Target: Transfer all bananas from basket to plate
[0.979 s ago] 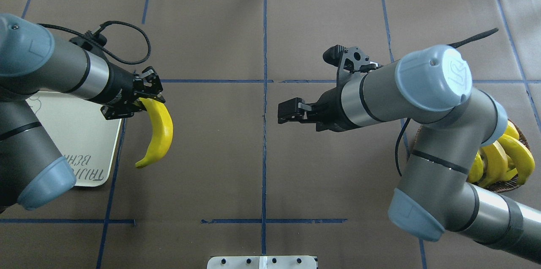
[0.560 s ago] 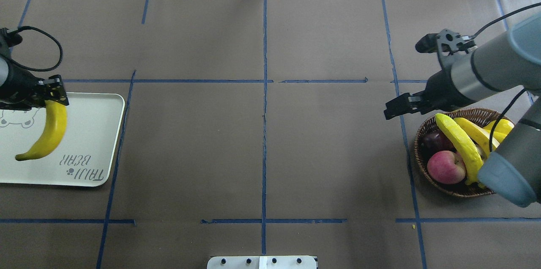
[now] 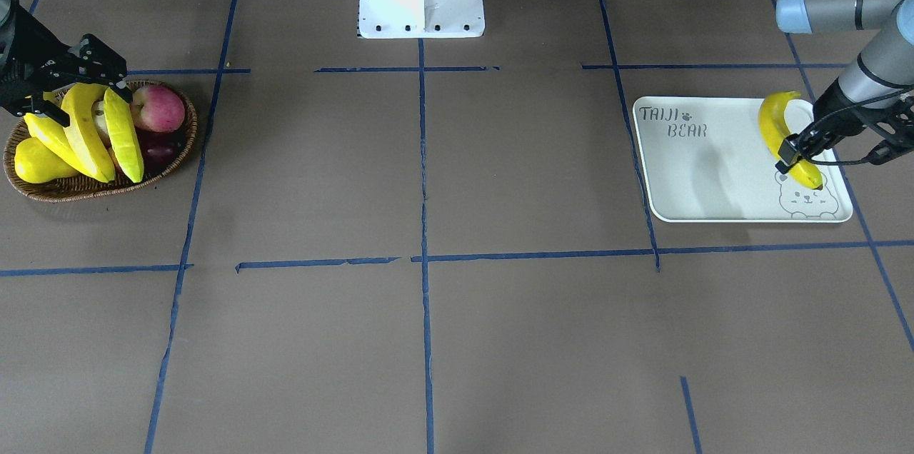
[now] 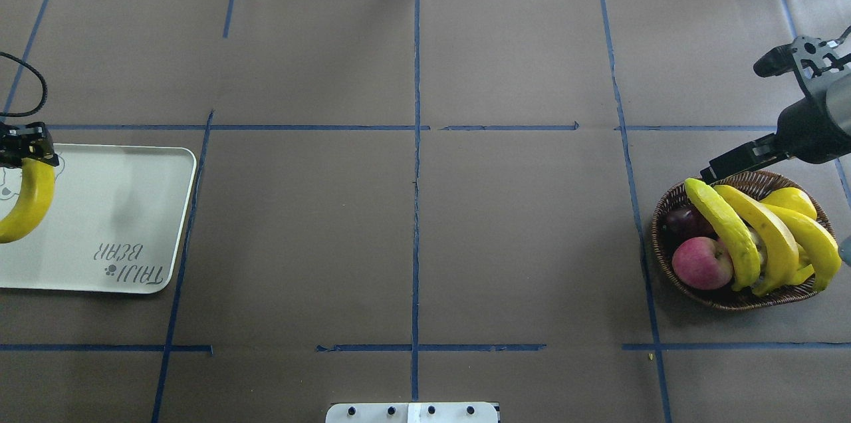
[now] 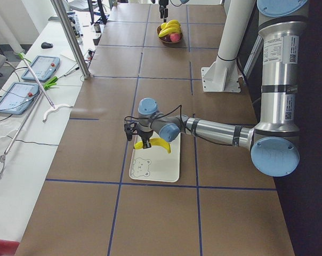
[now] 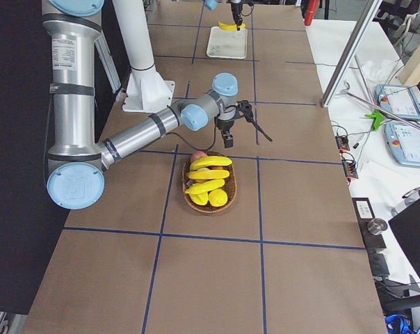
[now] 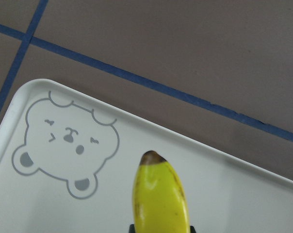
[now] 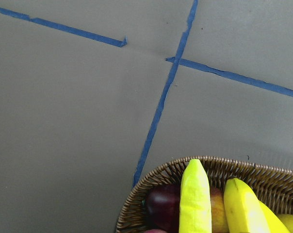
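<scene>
Banana in left gripper cut off; right gripper jaws unclear.

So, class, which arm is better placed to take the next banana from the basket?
Right: the right gripper, open and empty, hovers at the basket rim beside the bananas; the left gripper is far off, holding a banana over the plate.

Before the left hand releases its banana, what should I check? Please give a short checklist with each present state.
Left hand shut on the held banana: ok.
Held banana above the plate: ok.
Held banana touching the plate: cannot tell.
Plate bare under it: ok.
Right hand away from the plate, near the basket: ok.
Basket free of fruit to move: not ok, it holds three bananas.
</scene>
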You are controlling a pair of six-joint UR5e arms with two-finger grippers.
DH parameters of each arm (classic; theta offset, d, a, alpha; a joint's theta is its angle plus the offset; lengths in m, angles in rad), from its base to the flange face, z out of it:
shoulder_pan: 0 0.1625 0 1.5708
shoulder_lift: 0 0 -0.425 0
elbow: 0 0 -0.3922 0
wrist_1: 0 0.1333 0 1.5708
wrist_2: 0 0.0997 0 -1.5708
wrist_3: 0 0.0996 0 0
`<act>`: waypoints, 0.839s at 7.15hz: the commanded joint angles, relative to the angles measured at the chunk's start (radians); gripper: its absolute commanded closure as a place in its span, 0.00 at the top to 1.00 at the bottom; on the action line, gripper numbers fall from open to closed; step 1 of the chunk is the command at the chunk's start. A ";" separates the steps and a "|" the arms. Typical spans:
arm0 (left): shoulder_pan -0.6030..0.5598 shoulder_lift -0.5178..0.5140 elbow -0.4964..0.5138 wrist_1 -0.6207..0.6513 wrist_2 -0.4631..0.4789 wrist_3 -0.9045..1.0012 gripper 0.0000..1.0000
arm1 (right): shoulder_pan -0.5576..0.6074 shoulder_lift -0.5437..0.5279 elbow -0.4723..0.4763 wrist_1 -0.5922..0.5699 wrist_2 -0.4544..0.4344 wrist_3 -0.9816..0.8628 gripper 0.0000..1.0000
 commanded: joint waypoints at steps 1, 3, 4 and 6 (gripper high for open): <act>-0.019 0.013 0.156 -0.186 0.000 0.023 0.00 | 0.006 -0.002 -0.013 0.002 0.003 -0.013 1.00; -0.023 0.011 0.230 -0.243 0.000 0.034 0.05 | 0.006 0.003 -0.019 0.004 0.001 -0.015 1.00; -0.023 0.011 0.252 -0.243 0.001 0.074 0.11 | 0.006 0.003 -0.021 0.004 0.003 -0.015 1.00; -0.031 -0.004 0.273 -0.243 0.002 0.121 0.99 | 0.006 0.004 -0.024 0.004 0.003 -0.015 1.00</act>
